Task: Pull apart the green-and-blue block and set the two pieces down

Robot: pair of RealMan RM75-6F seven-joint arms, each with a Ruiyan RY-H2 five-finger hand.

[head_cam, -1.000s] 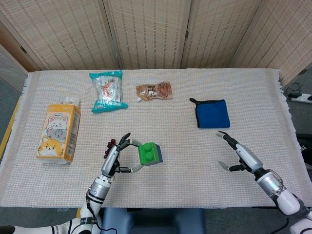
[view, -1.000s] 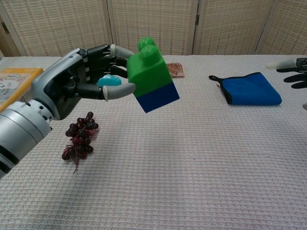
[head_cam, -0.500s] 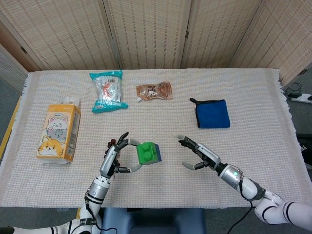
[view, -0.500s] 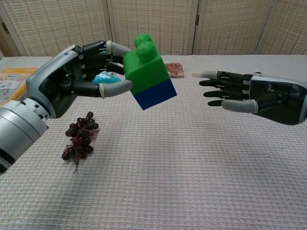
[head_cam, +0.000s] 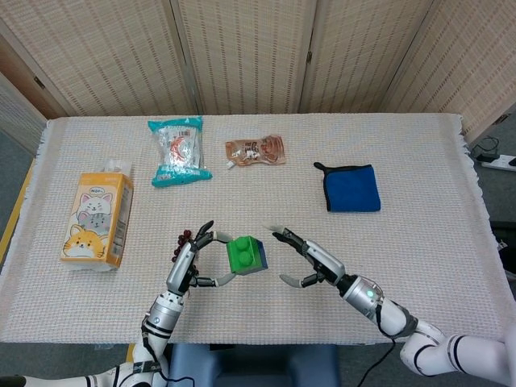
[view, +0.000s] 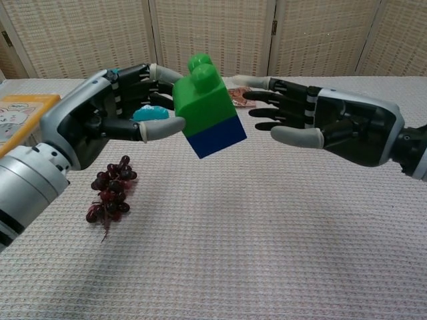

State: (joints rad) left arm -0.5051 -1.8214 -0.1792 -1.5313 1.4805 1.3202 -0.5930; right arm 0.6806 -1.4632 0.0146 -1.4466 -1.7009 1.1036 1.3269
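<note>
The green-and-blue block (view: 208, 108) hangs above the table, green half on top with round studs, blue half below, still joined. My left hand (view: 110, 120) grips it from the left, thumb and fingers against its side; the head view shows the same hand (head_cam: 192, 260) beside the block (head_cam: 247, 254). My right hand (view: 313, 123) is open, fingers spread toward the block, its tips a short gap from the block's right side; in the head view this right hand (head_cam: 310, 258) sits just right of the block.
A bunch of dark grapes (view: 111, 189) lies under my left hand. A cat-printed carton (head_cam: 97, 218) stands at the left. A teal snack bag (head_cam: 178, 150), a brown packet (head_cam: 255, 151) and a folded blue cloth (head_cam: 352, 188) lie farther back.
My right hand has swept in from the right edge of the table to just beside the block. My left hand keeps holding the block nearly still.
</note>
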